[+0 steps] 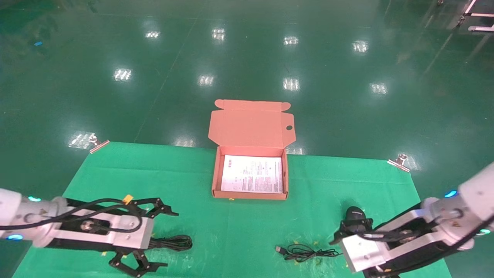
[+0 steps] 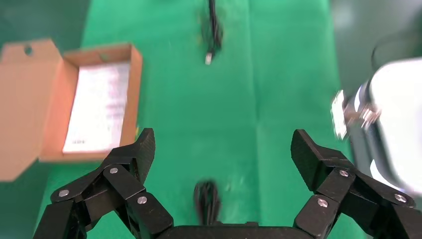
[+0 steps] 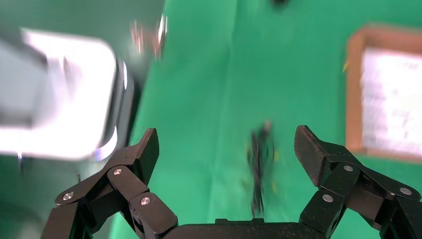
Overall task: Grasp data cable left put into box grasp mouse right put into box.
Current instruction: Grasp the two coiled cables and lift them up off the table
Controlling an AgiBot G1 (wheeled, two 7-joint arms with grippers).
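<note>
Black data cable (image 1: 171,242) lies coiled on the green cloth, nearer the robot than the box (image 1: 250,193) — directly beneath the left gripper (image 1: 154,237), fingers spread wide. Right gripper (image 3: 226,149), also wide, hovers by the mouse (image 1: 355,218).

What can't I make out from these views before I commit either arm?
- Mouse: head view, near side hidden behind the right gripper; in the right wrist view only its cord shows, smeared.
- Data cable: head view, one end covered by the left gripper; left wrist view shows just a blurred loop cut by the gripper body.
- Box: printed sheet text too small in every view.
</note>
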